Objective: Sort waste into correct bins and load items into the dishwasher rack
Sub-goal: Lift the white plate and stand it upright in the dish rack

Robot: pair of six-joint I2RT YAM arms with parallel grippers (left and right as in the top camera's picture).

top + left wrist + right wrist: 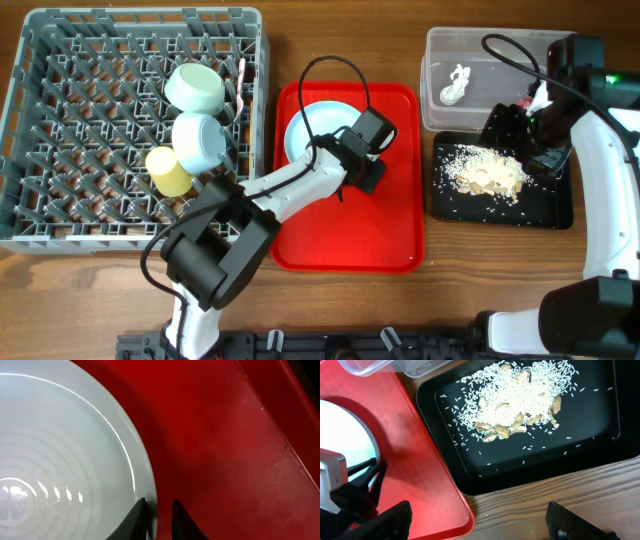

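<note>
Overhead, L to R: dishwasher rack (140,14) w/ two pale blue bowls (195,88) & yellow cup (170,170); red serving tray (390,230) w/ pale blue plate (308,125) — left gripper (159,510) narrowly parted astride its rim; clear tub (440,45) w/ white scrap (455,85); black tray (450,205) w/ rice leftovers (490,172) — right gripper (480,525) spread wide, empty.

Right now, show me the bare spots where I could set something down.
Free: the near half of the red tray, in front of the plate and left gripper; the left half of the dishwasher rack, left of the yellow cup; the table in front of the black tray. Crowded: the black tray's middle, covered in rice.
</note>
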